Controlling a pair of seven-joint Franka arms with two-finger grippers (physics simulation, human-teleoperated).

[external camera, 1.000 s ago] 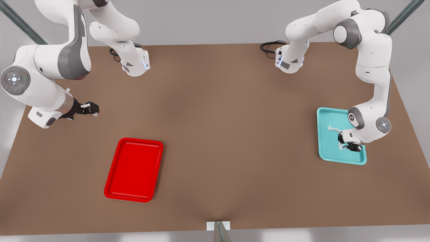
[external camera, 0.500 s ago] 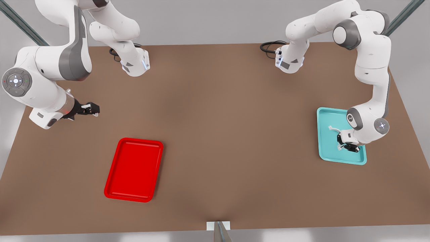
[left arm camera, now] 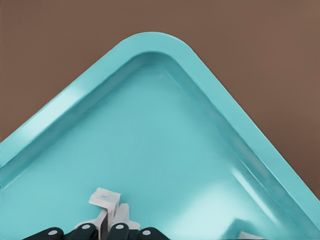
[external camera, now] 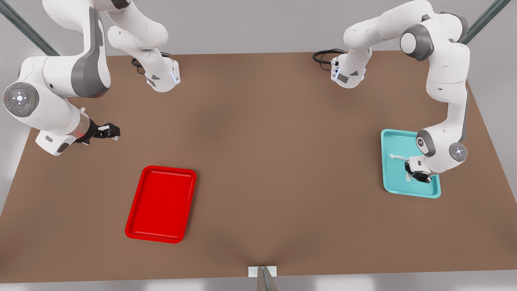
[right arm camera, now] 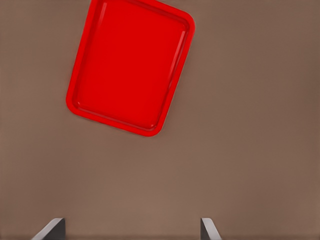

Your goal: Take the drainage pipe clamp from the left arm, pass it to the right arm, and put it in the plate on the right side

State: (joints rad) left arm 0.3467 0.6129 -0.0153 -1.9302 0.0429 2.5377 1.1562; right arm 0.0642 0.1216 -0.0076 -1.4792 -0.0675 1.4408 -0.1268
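I see the left claw (external camera: pixel 416 176) down inside the teal tray (external camera: pixel 391 178), pinched on the white clamp (external camera: pixel 398 157). The right claw (external camera: pixel 111 131) hangs spread wide over bare table (external camera: pixel 262 161), beyond the red tray (external camera: pixel 160 204).

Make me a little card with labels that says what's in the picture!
left hand: down in the teal tray, shut on the drainage pipe clamp
right hand: open, waiting above the table, beyond the red plate
red plate: flat on the table, clamp not yet in it
teal tray: on the front view's right
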